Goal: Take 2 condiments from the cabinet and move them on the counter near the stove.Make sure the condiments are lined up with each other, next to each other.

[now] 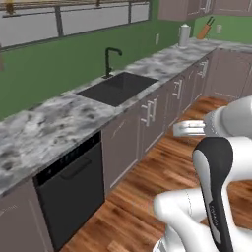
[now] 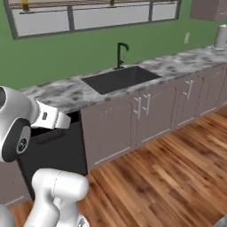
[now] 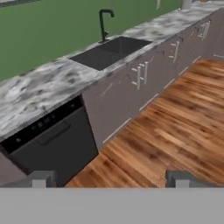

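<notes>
A veined marble worktop [image 1: 54, 123] runs under a green wall. It holds a black sink [image 1: 118, 87] with a black tap [image 1: 110, 59]. A black dishwasher [image 1: 74, 189] sits below.

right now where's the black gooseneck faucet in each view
left base view: black gooseneck faucet upper centre-left, behind the dark sink basin.
right base view: upper centre.
hand view: top centre.
Shared landmark: the sink basin, directly in front of it.

Grey-white veined counter [image 1: 54, 123], black sink [image 1: 118, 87], green wall [image 1: 59, 64], possibly taupe drawers [image 1: 152, 110].
</notes>
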